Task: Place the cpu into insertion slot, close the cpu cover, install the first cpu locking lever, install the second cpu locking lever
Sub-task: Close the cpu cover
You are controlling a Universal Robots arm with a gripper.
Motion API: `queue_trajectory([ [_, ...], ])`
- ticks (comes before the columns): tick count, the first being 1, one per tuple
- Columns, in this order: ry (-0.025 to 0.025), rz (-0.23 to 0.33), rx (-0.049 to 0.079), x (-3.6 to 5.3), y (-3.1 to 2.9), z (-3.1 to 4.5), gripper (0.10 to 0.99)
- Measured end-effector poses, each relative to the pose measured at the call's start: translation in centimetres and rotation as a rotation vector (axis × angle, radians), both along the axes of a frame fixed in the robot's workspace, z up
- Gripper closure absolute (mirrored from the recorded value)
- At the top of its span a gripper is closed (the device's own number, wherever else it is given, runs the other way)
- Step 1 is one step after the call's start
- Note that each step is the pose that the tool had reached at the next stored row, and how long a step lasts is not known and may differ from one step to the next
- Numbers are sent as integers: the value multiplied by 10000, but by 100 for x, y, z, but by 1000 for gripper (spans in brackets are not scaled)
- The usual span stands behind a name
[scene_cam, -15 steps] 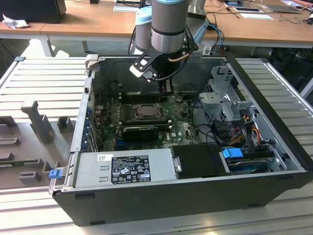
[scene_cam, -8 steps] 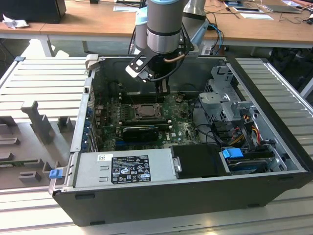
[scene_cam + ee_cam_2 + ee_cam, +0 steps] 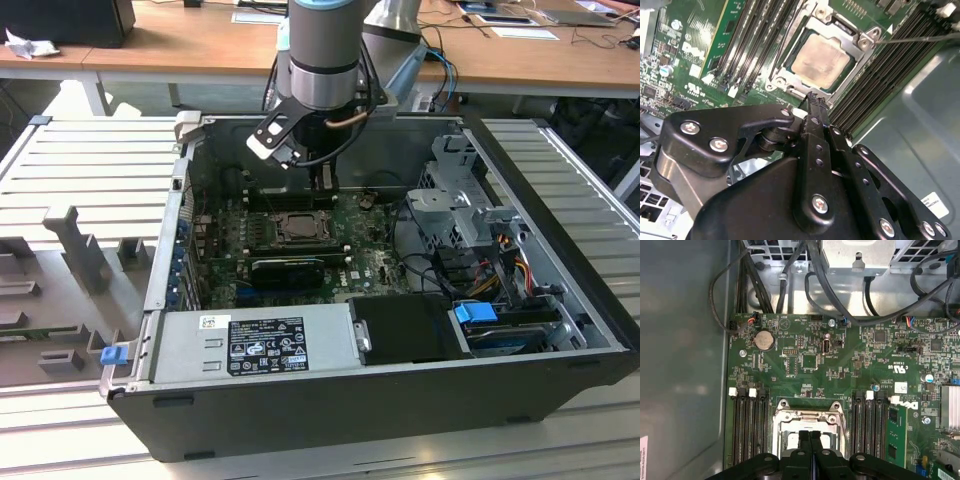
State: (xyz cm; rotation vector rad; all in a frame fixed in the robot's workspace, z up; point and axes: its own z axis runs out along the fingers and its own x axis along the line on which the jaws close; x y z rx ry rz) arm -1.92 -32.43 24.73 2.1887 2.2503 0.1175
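Observation:
The cpu (image 3: 821, 60) lies flat in its socket on the green motherboard, its silvery top showing. The cpu cover (image 3: 861, 44) lies down around it as a metal frame, and in the first wrist view the cover (image 3: 790, 416) sits between the memory slots. A thin lever rod (image 3: 920, 37) reaches out from the socket's corner over the memory slots. My gripper (image 3: 813, 96) hangs just above the socket's edge, its black fingers pressed together with nothing between them. In the first wrist view the gripper (image 3: 810, 433) is over the socket. The exterior view shows the gripper (image 3: 322, 182) inside the open case, just behind the socket (image 3: 297, 226).
Black memory slots (image 3: 747, 425) flank the socket on both sides. A power supply (image 3: 255, 343) fills the case's near side, and a drive cage (image 3: 455, 205) with cables stands at the exterior view's right. Grey case walls (image 3: 680, 365) rise close by. A grey fixture tray (image 3: 70, 260) lies outside.

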Motion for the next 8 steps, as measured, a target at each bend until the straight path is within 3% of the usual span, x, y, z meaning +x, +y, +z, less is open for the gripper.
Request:
queue_trajectory([
  [8, 1, 0, 11, -126, 0, -3, 980],
])
